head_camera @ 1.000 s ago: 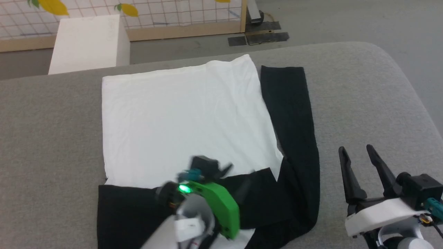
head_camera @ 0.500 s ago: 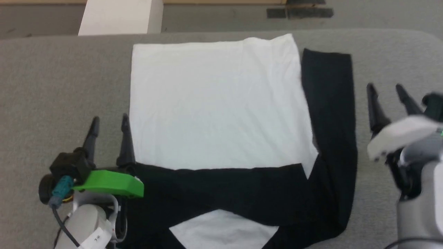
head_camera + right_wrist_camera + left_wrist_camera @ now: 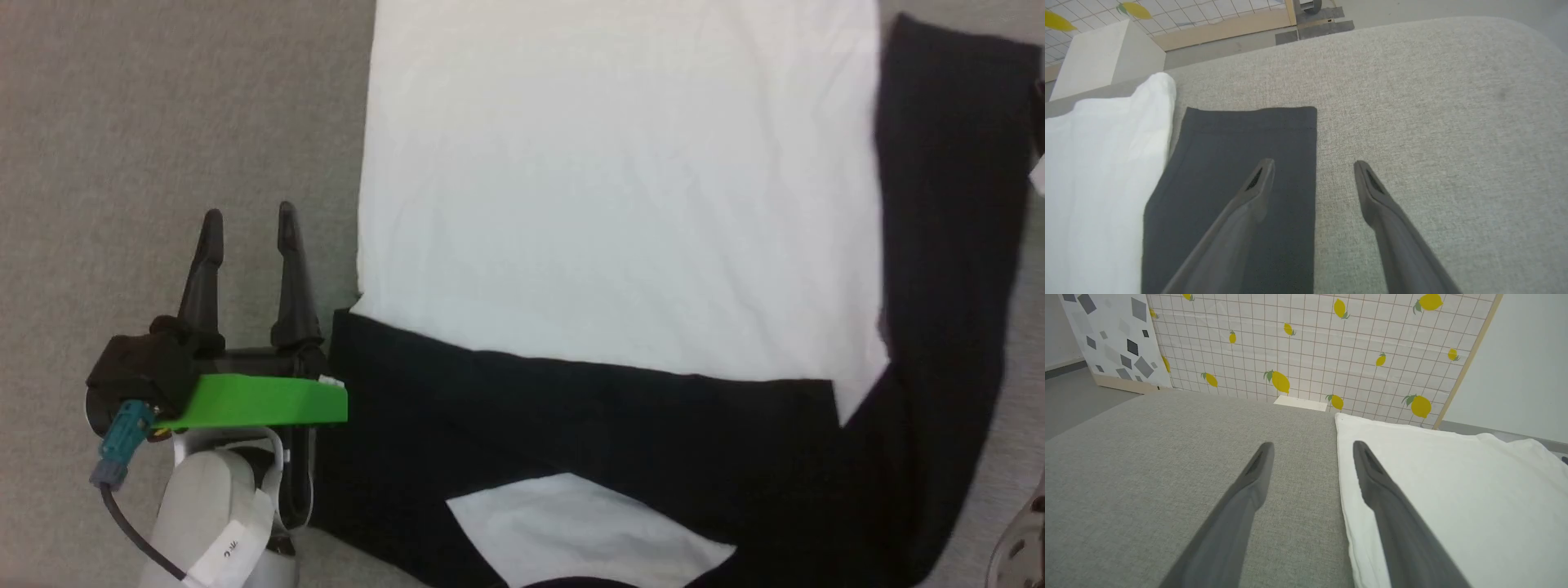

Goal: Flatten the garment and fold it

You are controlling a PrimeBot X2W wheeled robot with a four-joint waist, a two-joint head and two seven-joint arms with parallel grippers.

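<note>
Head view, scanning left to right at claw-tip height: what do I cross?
Bare grey fabric surface → left claw, open → garment's white body → black sleeve.

Head cam is pitching down and closing in. Left gripper point(image 3: 248, 214) is coming off the folded sleeve point(image 3: 571, 425), now spread just left of the garment point(image 3: 612, 188). Right gripper point(image 3: 1313, 164) is advancing toward the cuff, one finger over the right sleeve point(image 3: 1216, 155).
</note>
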